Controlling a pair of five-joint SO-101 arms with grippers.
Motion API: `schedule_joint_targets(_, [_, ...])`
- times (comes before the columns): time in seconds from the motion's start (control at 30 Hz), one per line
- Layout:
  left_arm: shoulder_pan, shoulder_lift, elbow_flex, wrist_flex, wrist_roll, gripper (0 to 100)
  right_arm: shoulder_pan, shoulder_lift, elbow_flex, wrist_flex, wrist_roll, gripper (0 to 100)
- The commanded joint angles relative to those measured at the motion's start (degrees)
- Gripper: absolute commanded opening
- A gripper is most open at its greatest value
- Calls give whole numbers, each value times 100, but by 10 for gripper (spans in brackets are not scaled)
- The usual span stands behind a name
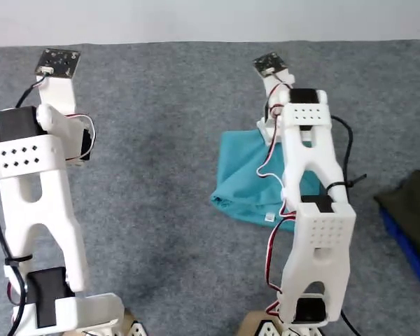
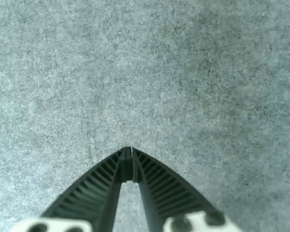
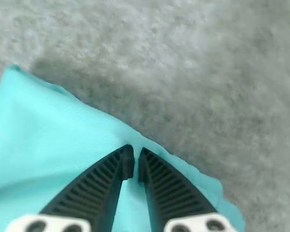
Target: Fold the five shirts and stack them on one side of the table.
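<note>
Plainly the right claw (image 3: 134,162) — jaws all but together — is hovering over the far edge of the teal shirt (image 3: 48,135), which is lying beneath that arm; the left claw (image 2: 131,153), closed, is sitting well apart over bare table (image 2: 193,72).

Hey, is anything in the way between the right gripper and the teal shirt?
Nothing visible. The right gripper sits directly over the teal shirt, at its edge next to the grey table cover, with no other object between them.
</note>
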Motion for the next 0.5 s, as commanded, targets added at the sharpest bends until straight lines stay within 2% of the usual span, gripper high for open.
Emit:
schedule_joint_targets(0.0, [-97,-229,-13,123,-132,6,-180,-110,-299,-57,114,10])
schedule_joint_targets(0.33, [-484,-229,-13,123,-141,6,-338,-110,-299,75,105,25])
schedule_joint_targets(0.47, [-484,-229,-13,123,-141,6,-338,-286,-369,716,-149,155])
